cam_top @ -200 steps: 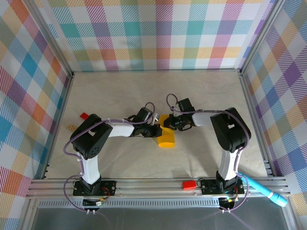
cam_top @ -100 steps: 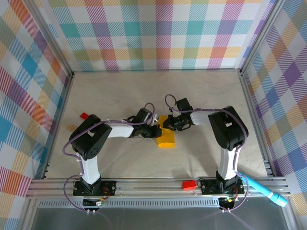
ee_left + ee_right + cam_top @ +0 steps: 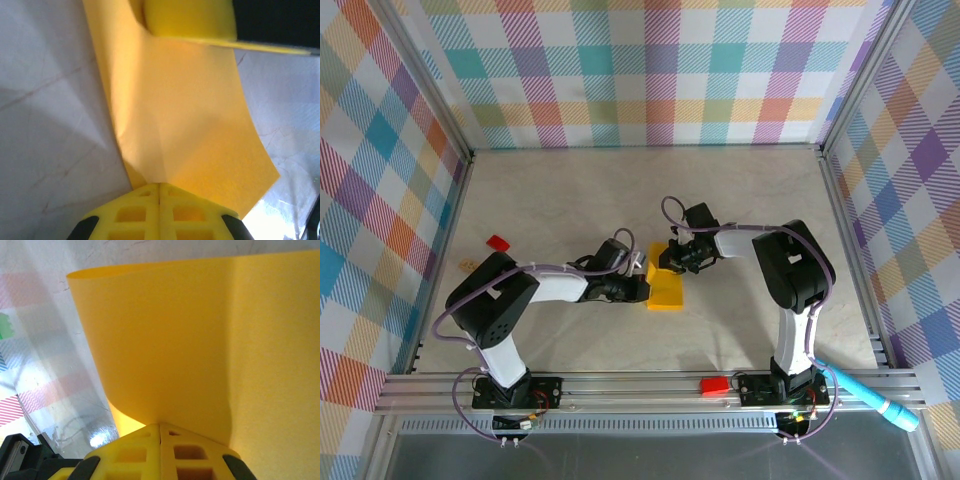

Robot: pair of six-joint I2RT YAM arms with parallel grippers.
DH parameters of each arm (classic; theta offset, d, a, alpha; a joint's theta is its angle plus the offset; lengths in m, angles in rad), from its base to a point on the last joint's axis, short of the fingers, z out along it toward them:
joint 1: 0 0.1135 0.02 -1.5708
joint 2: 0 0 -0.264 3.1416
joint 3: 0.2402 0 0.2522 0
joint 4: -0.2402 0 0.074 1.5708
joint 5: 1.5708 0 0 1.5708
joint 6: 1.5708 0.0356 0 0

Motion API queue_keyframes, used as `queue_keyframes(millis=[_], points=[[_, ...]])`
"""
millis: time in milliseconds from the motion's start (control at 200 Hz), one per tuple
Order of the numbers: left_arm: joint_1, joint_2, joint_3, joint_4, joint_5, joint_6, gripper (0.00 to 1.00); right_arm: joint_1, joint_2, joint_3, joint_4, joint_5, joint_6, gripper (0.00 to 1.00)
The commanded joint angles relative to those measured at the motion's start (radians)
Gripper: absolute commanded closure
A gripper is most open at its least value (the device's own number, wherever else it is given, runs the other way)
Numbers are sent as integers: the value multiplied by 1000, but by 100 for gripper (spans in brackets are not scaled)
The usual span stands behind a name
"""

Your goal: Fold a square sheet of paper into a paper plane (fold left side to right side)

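A pale marbled table [image 3: 570, 200] is walled on the left, far and right sides by panels in a pastel checked pattern [image 3: 650, 70], with a silver metal rail [image 3: 620, 385] along the near edge. Wide bare tabletop lies beyond the arms and to both sides of them. A small red block [image 3: 498, 242] rests near the left wall, right beside the left arm. A second red block [image 3: 715, 385] sits on the rail, and a light blue pen-like cylinder [image 3: 875, 402] lies at the rail's right end.

Near the table's middle is a thin yellow-orange square sheet of paper [image 3: 667, 290], lying between the two arms. The left gripper [image 3: 642, 290] meets the sheet's left edge. In the left wrist view its yellow fingers are pressed together [image 3: 159, 186] with the paper [image 3: 190, 125] pinched between them, and soft creases fan out from the pinch. The right gripper [image 3: 671, 264] is at the sheet's far end. In the right wrist view its fingers are likewise closed [image 3: 160, 426] on the paper [image 3: 200, 340], which bows up off the table in a smooth curve.
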Motion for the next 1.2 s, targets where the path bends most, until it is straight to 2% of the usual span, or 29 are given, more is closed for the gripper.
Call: queue_keyframes(millis=[0,300,510,825,1190], points=[[-25,-16,-58,-127,31,-35,100,-6,65,-16,-81,124,-8,100],[-22,-83,-34,-107,19,-86,100,-6,57,-20,-79,111,-22,100],[25,-116,46,-144,9,-60,100,-7,52,-20,-81,111,-22,100],[-4,27,122,-35,72,-67,100,-4,56,-20,-84,119,-21,100],[-11,88,70,-2,79,-89,100,-4,60,-19,-93,126,-22,100]])
